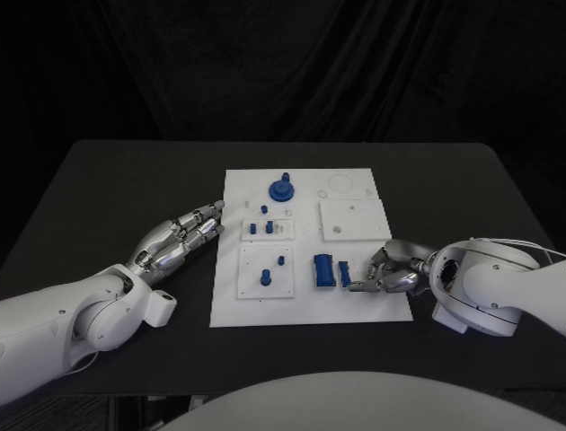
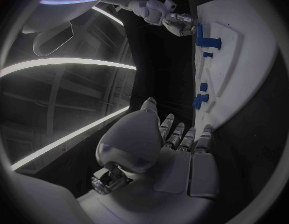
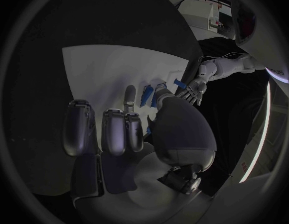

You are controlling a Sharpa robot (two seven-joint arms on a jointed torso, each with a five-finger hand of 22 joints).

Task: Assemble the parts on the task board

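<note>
right hand [image 1: 389, 270] touches a blue part [image 1: 345, 274] on the task board [image 1: 361, 310].

Black table [image 1: 101, 193] – white task board [image 1: 361, 310] flat at its middle

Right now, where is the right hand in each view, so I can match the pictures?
Head view: right hand at the task board's near right part, against a blue part.
Left wrist view: the small hand at the board's far edge.
Right wrist view: fills the middle.
Shared landmark: the white task board.
</note>
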